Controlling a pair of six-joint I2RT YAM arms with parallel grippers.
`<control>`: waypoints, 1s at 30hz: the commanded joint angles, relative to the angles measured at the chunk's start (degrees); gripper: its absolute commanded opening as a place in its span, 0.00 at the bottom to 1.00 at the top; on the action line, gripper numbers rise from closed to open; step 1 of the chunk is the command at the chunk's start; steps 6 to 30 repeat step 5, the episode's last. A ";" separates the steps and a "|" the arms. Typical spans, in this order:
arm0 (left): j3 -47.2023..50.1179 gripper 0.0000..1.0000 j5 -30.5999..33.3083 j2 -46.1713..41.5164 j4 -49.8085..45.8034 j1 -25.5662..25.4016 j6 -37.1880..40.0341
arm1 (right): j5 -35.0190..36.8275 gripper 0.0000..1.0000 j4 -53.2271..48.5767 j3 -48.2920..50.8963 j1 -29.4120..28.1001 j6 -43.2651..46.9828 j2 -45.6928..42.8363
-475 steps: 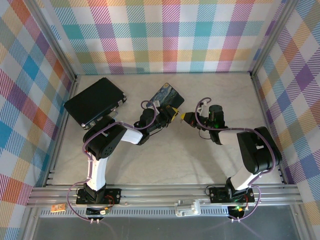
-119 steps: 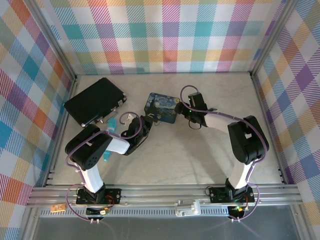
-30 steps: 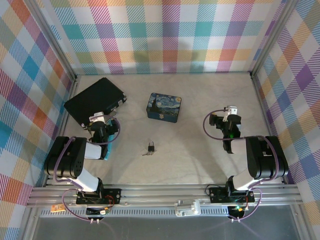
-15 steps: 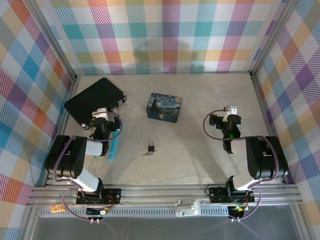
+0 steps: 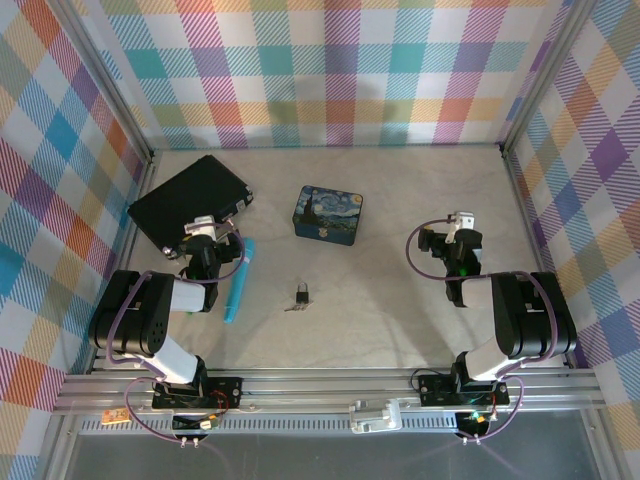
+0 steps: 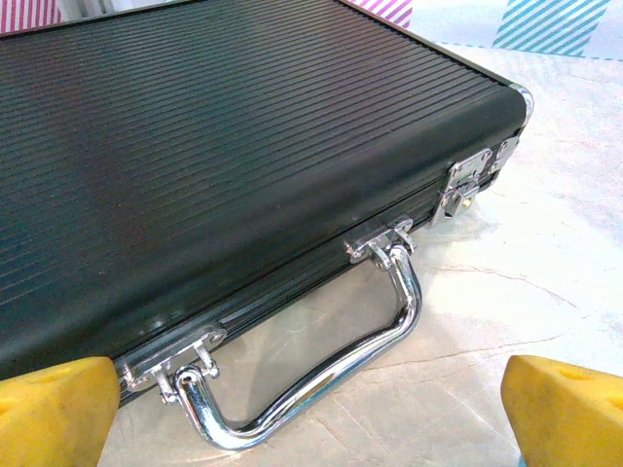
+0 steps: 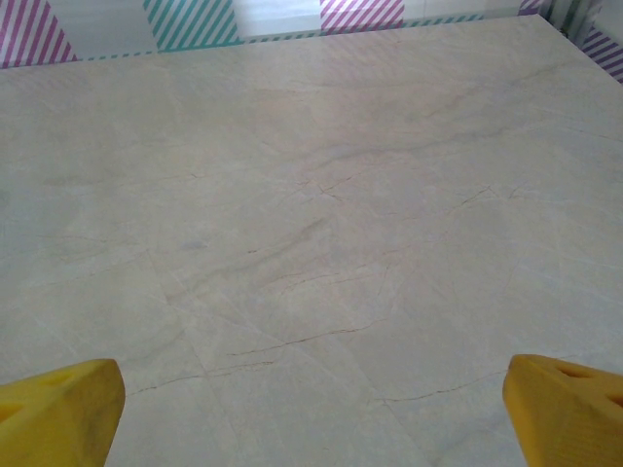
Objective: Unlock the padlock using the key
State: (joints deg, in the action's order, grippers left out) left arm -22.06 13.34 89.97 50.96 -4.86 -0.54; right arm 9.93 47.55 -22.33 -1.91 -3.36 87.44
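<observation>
The tiny dark padlock (image 5: 302, 293) with its silver shackle lies on the table middle, and the thin grey key (image 5: 291, 307) rests just at its lower left, touching or nearly so. My left gripper (image 5: 203, 229) sits folded back at the left and faces the black case, far from the lock. Its yellow fingertips (image 6: 54, 409) stand wide apart, so this gripper (image 6: 311, 433) is open and empty. My right gripper (image 5: 459, 222) is folded back at the right. It (image 7: 311, 433) is open too, with bare table between its fingertips (image 7: 565, 413).
A black ribbed case (image 5: 188, 203) with a chrome handle (image 6: 321, 360) lies at the back left, right in front of the left gripper. A blue Starry Night tin (image 5: 329, 214) stands behind the padlock. A light-blue pen-like stick (image 5: 238, 280) lies beside the left arm.
The light-blue stick has shifted right and up, out from beside the left arm, and now lies in full view. Padlock and key now show on the table, and the right arm has moved back to the right.
</observation>
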 commanded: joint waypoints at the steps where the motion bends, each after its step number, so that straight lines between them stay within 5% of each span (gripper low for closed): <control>1: -0.71 1.00 0.10 0.49 -0.16 -0.26 0.68 | -1.47 0.99 1.03 -0.52 0.29 0.62 0.28; 30: -0.70 1.00 0.04 0.47 -0.22 -0.24 0.78 | -1.52 0.99 1.32 -0.35 0.26 0.72 0.27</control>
